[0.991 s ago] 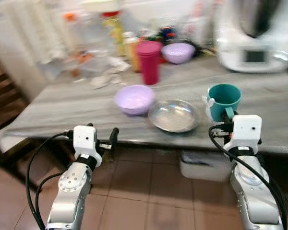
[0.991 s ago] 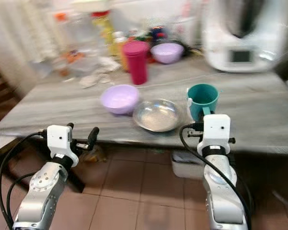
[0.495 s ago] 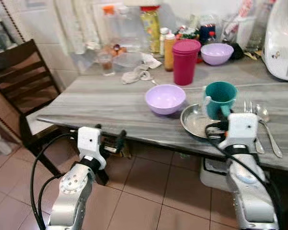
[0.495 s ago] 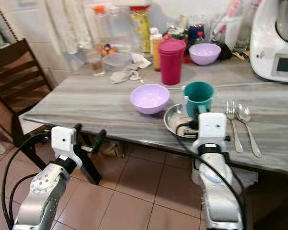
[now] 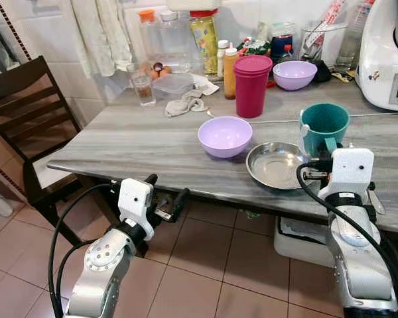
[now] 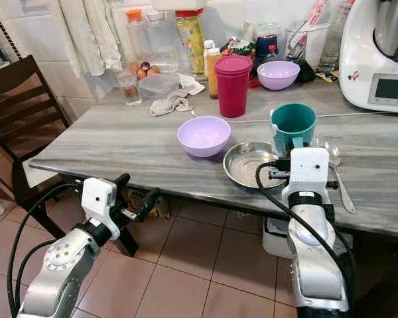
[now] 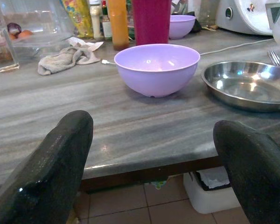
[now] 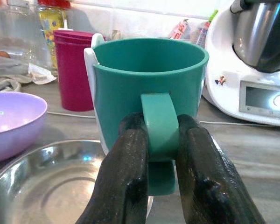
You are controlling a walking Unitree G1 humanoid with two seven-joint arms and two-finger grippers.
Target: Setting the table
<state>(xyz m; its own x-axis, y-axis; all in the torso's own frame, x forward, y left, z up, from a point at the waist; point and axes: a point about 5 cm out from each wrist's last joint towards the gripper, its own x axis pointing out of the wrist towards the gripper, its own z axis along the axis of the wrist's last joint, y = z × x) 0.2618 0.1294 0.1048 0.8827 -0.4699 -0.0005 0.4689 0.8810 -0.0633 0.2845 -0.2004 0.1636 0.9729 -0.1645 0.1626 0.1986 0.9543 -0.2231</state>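
Note:
My right gripper (image 8: 159, 140) is shut on the handle of a teal mug (image 5: 324, 126), held upright at the right rim of a round steel plate (image 5: 273, 165). The mug is held up clear of the table. A lilac bowl (image 5: 225, 135) stands left of the plate on the grey table (image 5: 126, 142). A spoon (image 6: 340, 182) and a fork (image 7: 275, 57) lie right of the plate. My left gripper (image 5: 167, 199) is open, above and in front of the table's front edge, facing the bowl.
At the back stand a magenta tumbler (image 5: 252, 85), a second lilac bowl (image 5: 294, 74), bottles, jars, a cloth (image 5: 186, 105) and a white kitchen machine (image 5: 388, 56). A dark wooden chair (image 5: 26, 112) is at the table's left end. A white bin (image 5: 298, 240) sits under the table.
The view was blurred and has swung and steadied. The right gripper still holds the mug, which is now a little further right relative to the plate. The left gripper stays open.

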